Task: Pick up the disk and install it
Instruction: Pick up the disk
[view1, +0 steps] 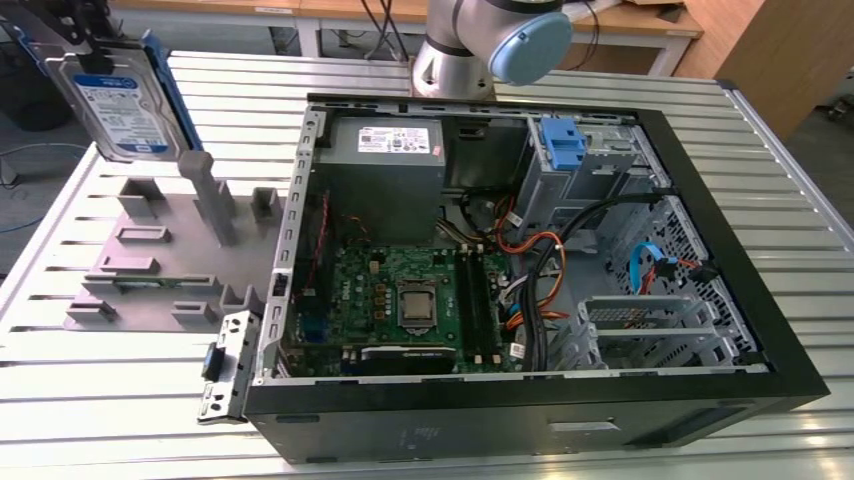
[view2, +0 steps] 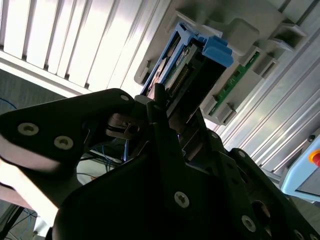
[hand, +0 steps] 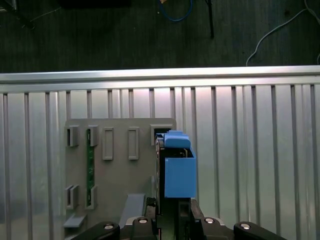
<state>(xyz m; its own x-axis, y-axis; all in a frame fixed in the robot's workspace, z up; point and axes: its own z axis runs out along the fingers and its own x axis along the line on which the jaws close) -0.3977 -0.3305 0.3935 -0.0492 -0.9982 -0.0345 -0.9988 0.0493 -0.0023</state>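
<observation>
Gripper (view1: 96, 48), black and jointed, is clamped tight on the top edge of the disk (view1: 127, 100), a flat silver metal drive with a white-and-blue label in a bright blue plastic carrier. The disk hangs upright in the air over the grey moulded plastic holder tray (view1: 134, 270) at the exterior view's left. The gripper's upper body is cut off by the frame edge there.

In the first wrist view the disk (hand: 177, 172) comes edge-on, blue carrier showing, label face hidden, and the grip point is masked by the gripper's (hand: 175, 215) dark housing. In the second wrist view the black linkage covers much of the drive (view2: 192, 67); the connector end and a blue corner poke out.

A thin green circuit strip (hand: 91, 155) sits in one tray slot. The ribbed aluminium table (view1: 107, 410) lies underneath. The open black computer case (view1: 747, 320) stands just beside the tray, its green motherboard (view1: 400, 300) partly under cables.
</observation>
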